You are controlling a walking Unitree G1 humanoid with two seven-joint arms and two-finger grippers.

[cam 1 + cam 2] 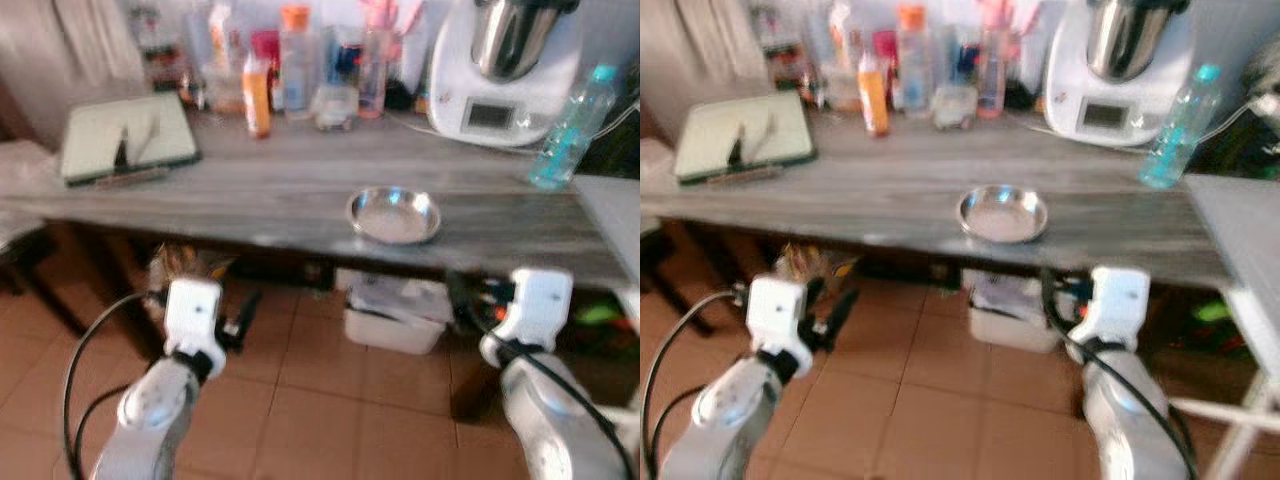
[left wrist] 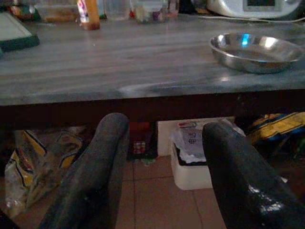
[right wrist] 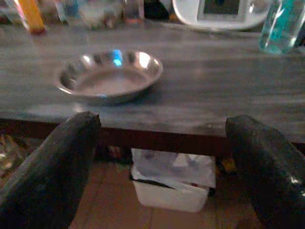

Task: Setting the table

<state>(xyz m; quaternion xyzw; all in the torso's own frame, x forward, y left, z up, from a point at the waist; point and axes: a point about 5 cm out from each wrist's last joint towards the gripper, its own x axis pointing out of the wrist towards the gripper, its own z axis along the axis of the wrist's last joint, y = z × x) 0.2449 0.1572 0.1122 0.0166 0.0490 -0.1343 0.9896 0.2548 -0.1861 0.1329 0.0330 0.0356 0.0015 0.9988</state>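
Steel bowl: a shallow metal bowl (image 1: 393,215) sat empty near the front edge of the grey wood-grain table (image 1: 280,190), right of centre in the head views.
Head views, table back: bottles, an orange-capped one (image 1: 256,95), a white kitchen machine (image 1: 505,70) and a blue water bottle (image 1: 574,125); a green-rimmed tray (image 1: 127,137) lay at left.
Head views, arms: both were held low before the table edge, above the tiled floor (image 1: 320,400).
Left wrist view: the left gripper (image 2: 164,152) had fingers parted, empty, below the table edge; white bin (image 2: 190,167) underneath.
Right wrist view: the right gripper (image 3: 162,157) had fingers spread wide, empty, just before the bowl.
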